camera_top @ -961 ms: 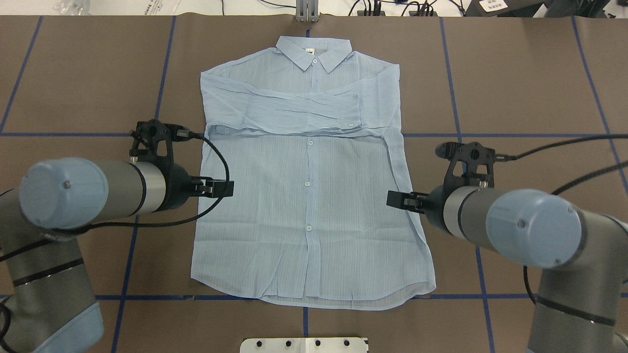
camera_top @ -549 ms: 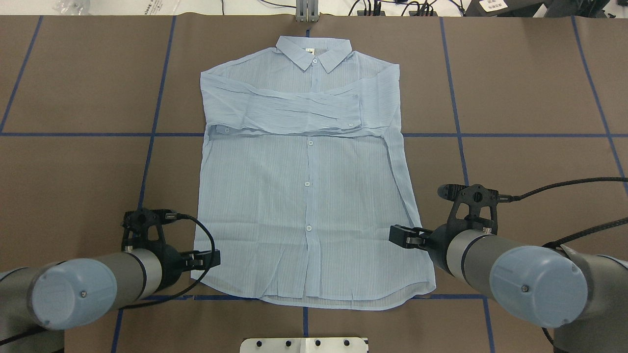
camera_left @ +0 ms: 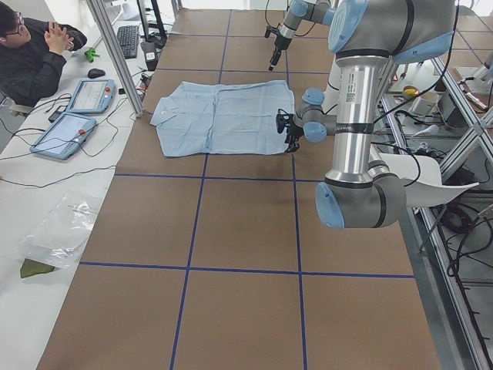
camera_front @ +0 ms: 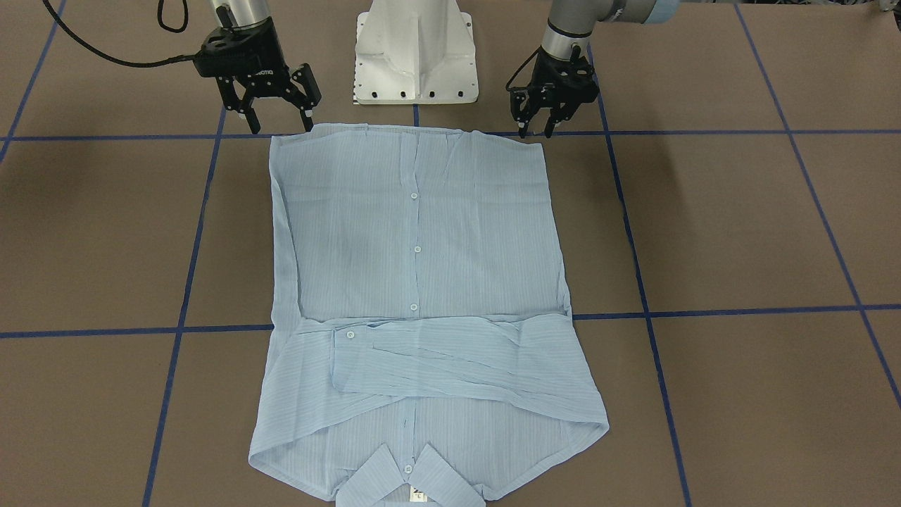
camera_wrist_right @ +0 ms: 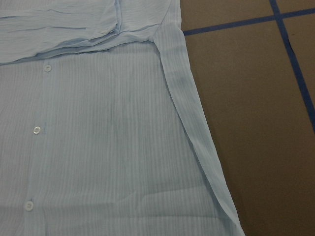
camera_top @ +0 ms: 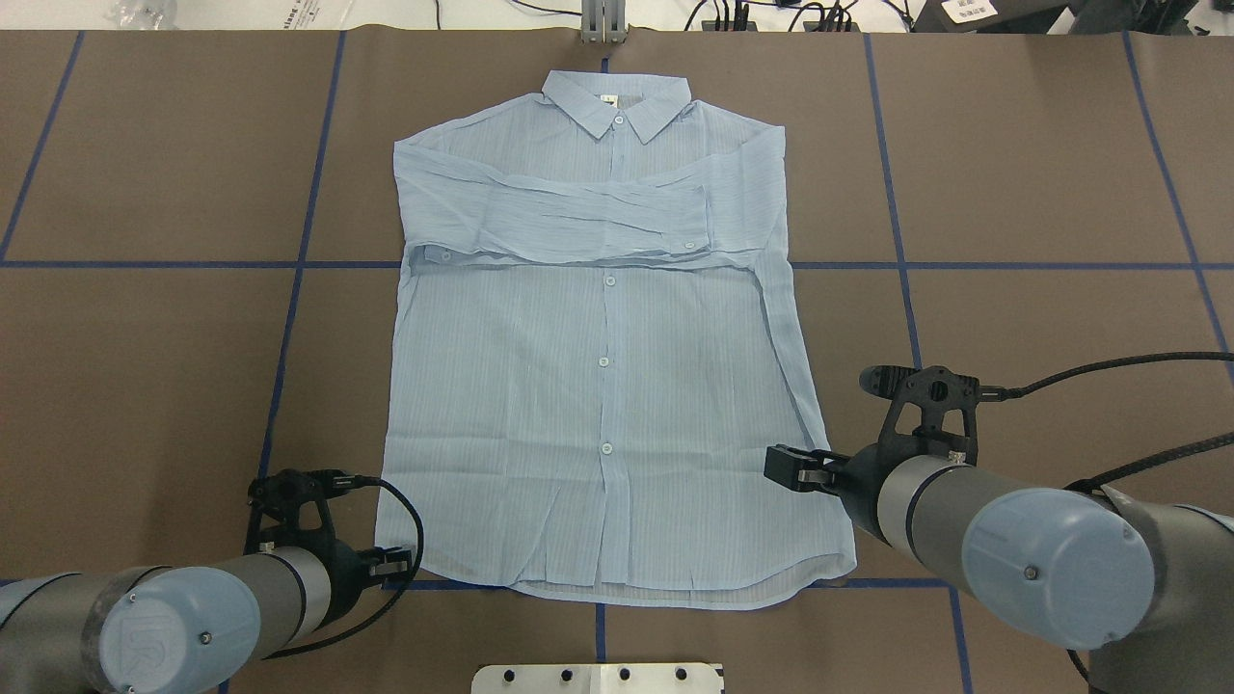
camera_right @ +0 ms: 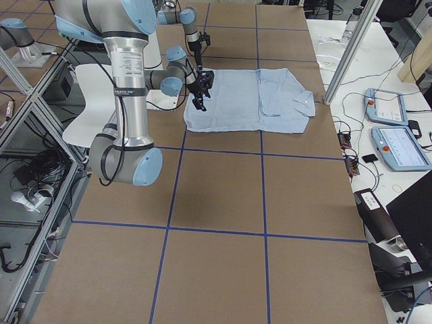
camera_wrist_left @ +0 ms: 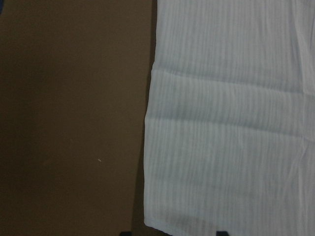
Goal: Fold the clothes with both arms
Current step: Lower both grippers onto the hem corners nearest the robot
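The light blue striped shirt [camera_top: 598, 386] lies flat, buttons up, collar at the far edge, both sleeves folded across the chest. It also shows in the front view [camera_front: 415, 246]. My left gripper [camera_top: 400, 564] is open and empty at the hem's left corner; in the front view [camera_front: 535, 130] its tips point down just over that corner. The left wrist view shows the shirt's side edge [camera_wrist_left: 231, 123] between two dark fingertips. My right gripper [camera_front: 280, 125] is open and empty above the hem's right corner, and shows overhead [camera_top: 781, 465]. The right wrist view shows the shirt's right side [camera_wrist_right: 98, 137].
The white pedestal base [camera_front: 415, 49] stands just behind the hem. Blue tape lines [camera_top: 299, 265] grid the brown table cover. A seated operator [camera_left: 31, 54] and two tablets [camera_left: 77, 116] are at the far side bench. A metal post [camera_top: 603, 24] stands beyond the collar.
Both grippers have moved back along the shirt's sides toward the hem. The left one travelled farther, down to the hem corner. The shirt has not moved.
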